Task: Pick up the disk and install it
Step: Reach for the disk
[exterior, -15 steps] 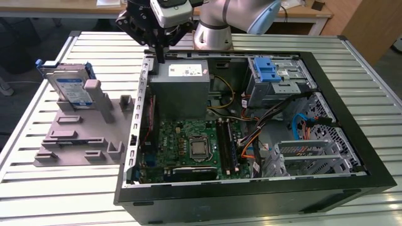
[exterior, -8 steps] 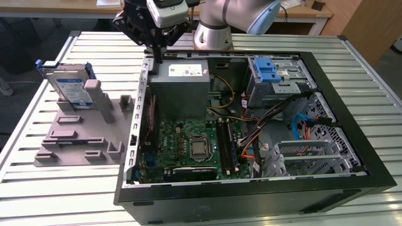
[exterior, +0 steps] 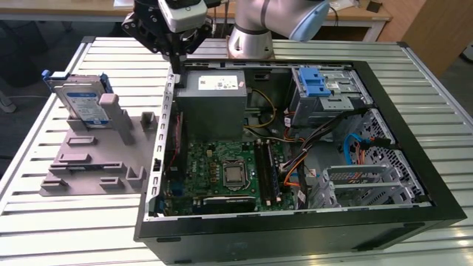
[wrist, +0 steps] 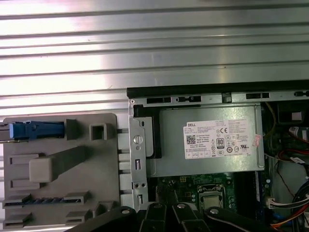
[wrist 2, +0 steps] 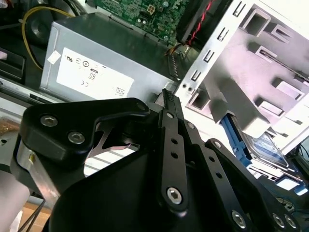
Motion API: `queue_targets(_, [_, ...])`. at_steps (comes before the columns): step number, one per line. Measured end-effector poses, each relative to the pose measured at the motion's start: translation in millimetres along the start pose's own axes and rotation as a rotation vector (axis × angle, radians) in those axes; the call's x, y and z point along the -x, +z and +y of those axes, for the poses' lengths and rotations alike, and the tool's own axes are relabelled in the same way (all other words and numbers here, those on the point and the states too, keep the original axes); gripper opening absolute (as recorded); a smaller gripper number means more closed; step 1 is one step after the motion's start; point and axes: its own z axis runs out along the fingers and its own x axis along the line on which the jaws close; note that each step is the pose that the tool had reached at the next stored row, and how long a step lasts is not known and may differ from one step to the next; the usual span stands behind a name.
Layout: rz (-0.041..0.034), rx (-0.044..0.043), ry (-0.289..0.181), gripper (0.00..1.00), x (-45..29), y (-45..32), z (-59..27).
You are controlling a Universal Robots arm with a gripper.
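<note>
The disk [exterior: 80, 101] stands on edge in the grey plastic holder [exterior: 88, 166] on the slatted table, at the exterior view's left of the open computer case. It is silver with a white-and-blue label and a blue bracket. In the first wrist view its blue top edge [wrist: 36, 129] pokes up from the holder [wrist: 58, 164]; in the second wrist view the disk [wrist 2: 268, 145] sits behind the holder's posts. My black gripper [exterior: 176, 62] hangs over the case's rear corner, apart from the disk, shut with nothing in it. Its closed tip [wrist 2: 166, 94] points toward the case wall.
The open case [exterior: 296, 233] holds a grey power supply [exterior: 214, 91] with a white sticker, a green motherboard [exterior: 229, 169], loose cables, a drive bay with a blue latch [exterior: 318, 83] and a metal cage [exterior: 362, 183]. Bare slatted table [exterior: 74, 233] lies in front of the holder.
</note>
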Motion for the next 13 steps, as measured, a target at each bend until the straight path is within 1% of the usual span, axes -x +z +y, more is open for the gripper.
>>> queue_targets(7, [0.0001, 0.0, 0.0, 0.11, -12.5, 0.1, -0.4])
queue_targets(13, [0.0005, -0.0001, 0.0, 0.11, -21.3, 0.1, -0.8])
